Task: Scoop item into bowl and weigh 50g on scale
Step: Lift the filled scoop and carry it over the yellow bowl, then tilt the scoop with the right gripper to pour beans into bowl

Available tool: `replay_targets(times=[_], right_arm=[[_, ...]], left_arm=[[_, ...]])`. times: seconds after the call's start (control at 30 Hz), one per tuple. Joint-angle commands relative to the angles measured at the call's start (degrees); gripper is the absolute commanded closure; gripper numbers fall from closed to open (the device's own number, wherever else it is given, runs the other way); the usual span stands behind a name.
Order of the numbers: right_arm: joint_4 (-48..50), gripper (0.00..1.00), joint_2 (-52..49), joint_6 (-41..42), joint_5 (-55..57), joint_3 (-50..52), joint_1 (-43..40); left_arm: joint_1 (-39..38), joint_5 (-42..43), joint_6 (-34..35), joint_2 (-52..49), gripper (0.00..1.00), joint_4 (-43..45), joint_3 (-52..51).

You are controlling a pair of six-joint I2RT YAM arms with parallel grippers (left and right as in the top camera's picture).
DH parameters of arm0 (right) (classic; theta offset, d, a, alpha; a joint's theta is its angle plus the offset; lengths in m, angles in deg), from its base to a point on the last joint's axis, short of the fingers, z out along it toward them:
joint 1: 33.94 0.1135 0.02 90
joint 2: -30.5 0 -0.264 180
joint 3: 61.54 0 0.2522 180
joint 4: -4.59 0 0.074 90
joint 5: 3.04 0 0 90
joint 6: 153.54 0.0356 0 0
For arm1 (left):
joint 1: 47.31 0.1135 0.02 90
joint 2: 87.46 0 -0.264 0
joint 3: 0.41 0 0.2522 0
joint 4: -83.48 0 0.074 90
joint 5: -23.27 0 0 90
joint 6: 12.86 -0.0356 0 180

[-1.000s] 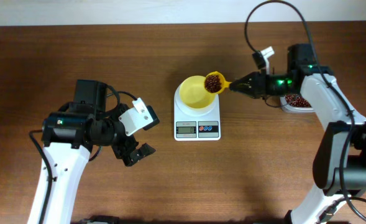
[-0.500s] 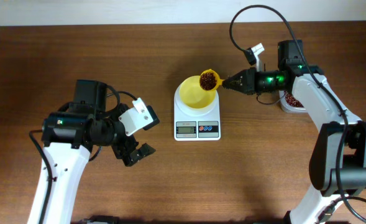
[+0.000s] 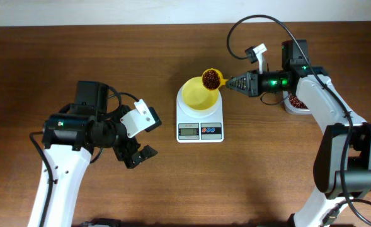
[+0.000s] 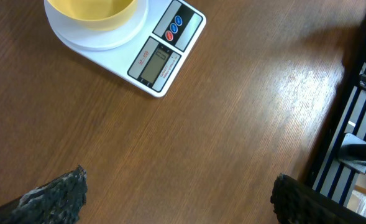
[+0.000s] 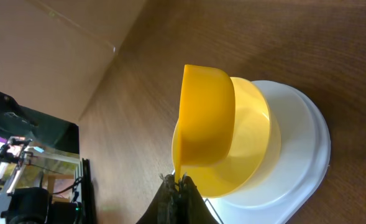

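The beans [image 3: 211, 79] are carried in the cup of a yellow scoop [image 5: 207, 118], just ahead of the right tool [image 3: 231, 82], which is clamped on the scoop's handle. The cup is held over the far right rim of the pale yellow bowl [image 3: 194, 95], which is set on the white scale [image 3: 199, 126]. The scoop's long axis is laid across the worktop [image 3: 109, 57], with the cup pointing left and its mouth up. Compared with 1 second earlier, the scoop has been shifted slightly left and away from the scale's buttons. The left tool [image 3: 140, 155] is spread open, well left of the scale, unchanged.
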Motion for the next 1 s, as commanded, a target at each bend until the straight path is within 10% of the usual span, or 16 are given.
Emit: replay_targets(times=[0.0, 0.97], right_arm=[[0.22, 0.96, -0.5, -1.81, -0.09, 0.26, 0.9], [2.54, 0.96, -0.52, -16.57, 9.79, 0.26, 4.85]], left_arm=[[-0.22, 1.01, -0.92, 0.24, 0.01, -0.07, 0.72], [-0.22, 1.01, -0.92, 0.24, 0.01, -0.07, 0.72]])
